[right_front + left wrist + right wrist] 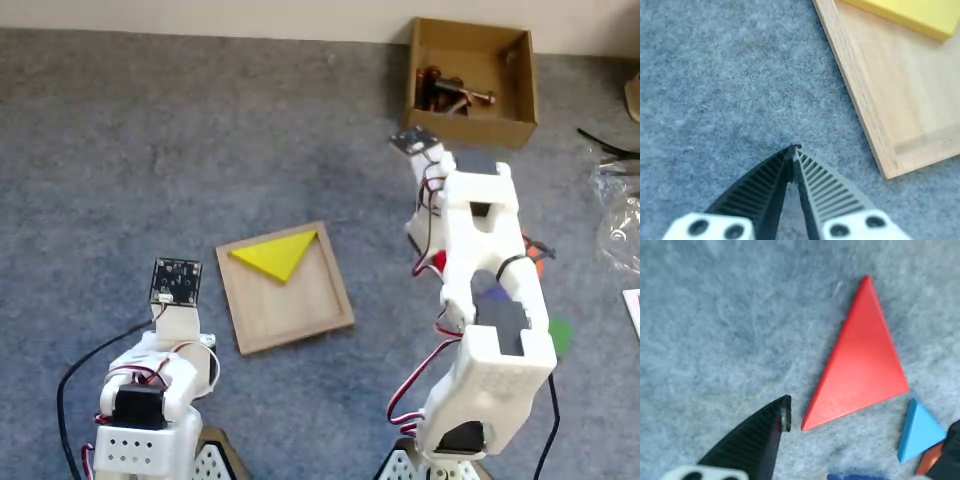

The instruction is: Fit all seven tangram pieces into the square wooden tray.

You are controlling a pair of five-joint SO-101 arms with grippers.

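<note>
The left gripper [792,150] is held pressed together above the grey carpet beside the square wooden tray [290,315], which holds a flat yellow triangle [277,255]. Farther right, the right gripper [870,420] is spread beside a flat red triangle [860,365]. It looks light, stiff and probably slick, best pinched across its edges.

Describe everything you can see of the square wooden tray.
The tray is a shallow square of pale wood, a raised rim round a flat floor. It lies flat on the grey carpet, turned slightly askew. A yellow triangle lies inside along its far rim; the remaining floor is bare. The left hand, shut, is beside its rim, not touching.
</note>
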